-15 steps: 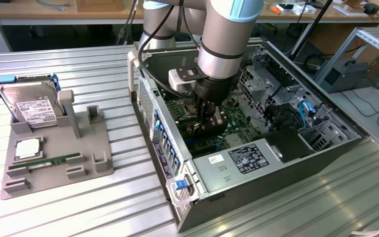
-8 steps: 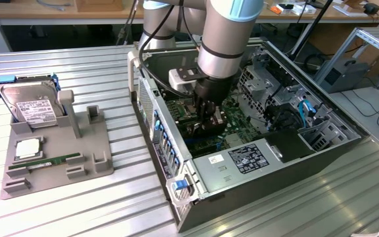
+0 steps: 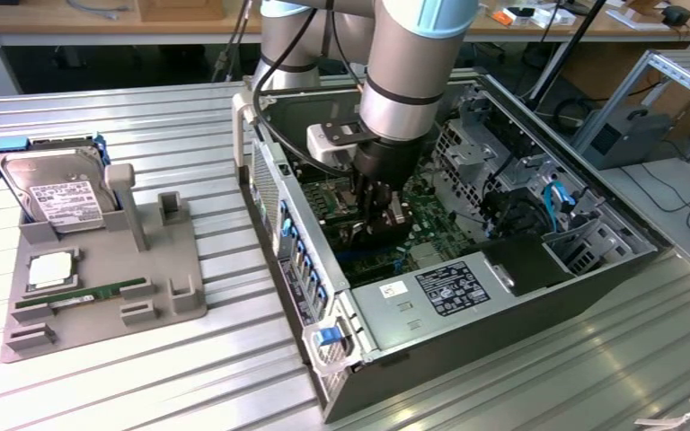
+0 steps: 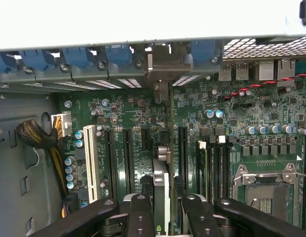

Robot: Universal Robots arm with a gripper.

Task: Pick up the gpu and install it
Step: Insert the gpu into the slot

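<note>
Inside open PC case (image 3: 465, 305) on ribbed metal table (image 3: 141, 377), tool (image 4: 163, 210) clamps gpu (image 4: 171, 148) edge-on above motherboard (image 4: 241, 113).

We see the gpu (image 4: 170, 163) only edge-on; the picture's edge cuts off the fingers (image 4: 143, 217) at six o'clock.

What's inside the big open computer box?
Inside the computer case, the gripper holds the gpu upright over the green motherboard with its black slots. The slot right under the card is covered.
</note>
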